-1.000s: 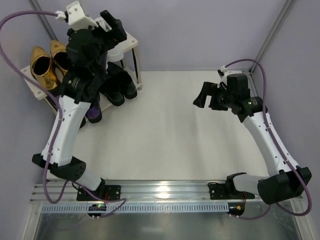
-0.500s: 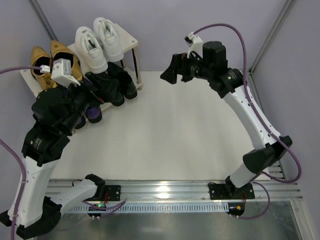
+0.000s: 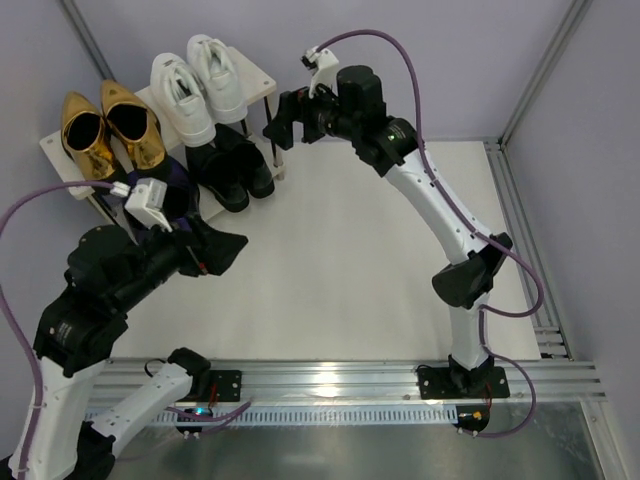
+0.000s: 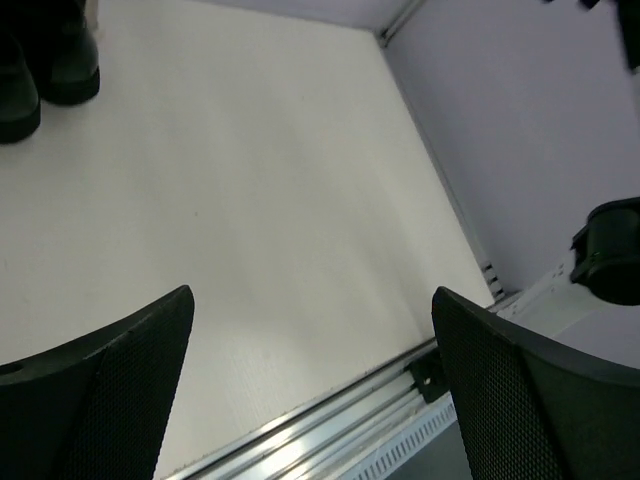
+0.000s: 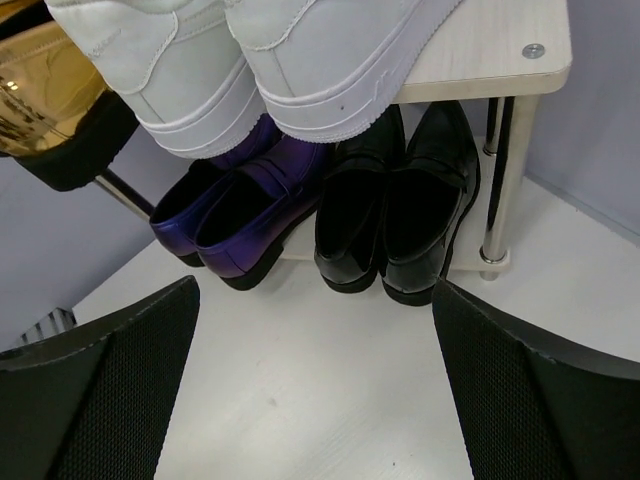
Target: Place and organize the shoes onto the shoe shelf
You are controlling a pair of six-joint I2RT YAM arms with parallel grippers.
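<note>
White tabletop, far-left corner: shoe shelf (image 5: 485, 48) holds all four pairs. White sneakers (image 3: 195, 85) and gold loafers (image 3: 105, 125) on top; purple dress shoes (image 5: 245, 205) and black dress shoes (image 5: 400, 205) below. Their long axes run front-to-back, ends poking out toward my right gripper (image 5: 315, 385), which is spread wide, empty and close in front. Left gripper (image 3: 222, 248) is also spread and empty, well off near-side. Any straightening looks like the right arm's job.

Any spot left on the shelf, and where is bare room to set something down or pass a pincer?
The shelf is crowded: gold loafers and white sneakers fill the top board, purple shoes and black shoes the lower. Bare room: the table from the shelf's front to the rail, right of the left pincer; the right pincer hangs by the shelf's right end.
</note>
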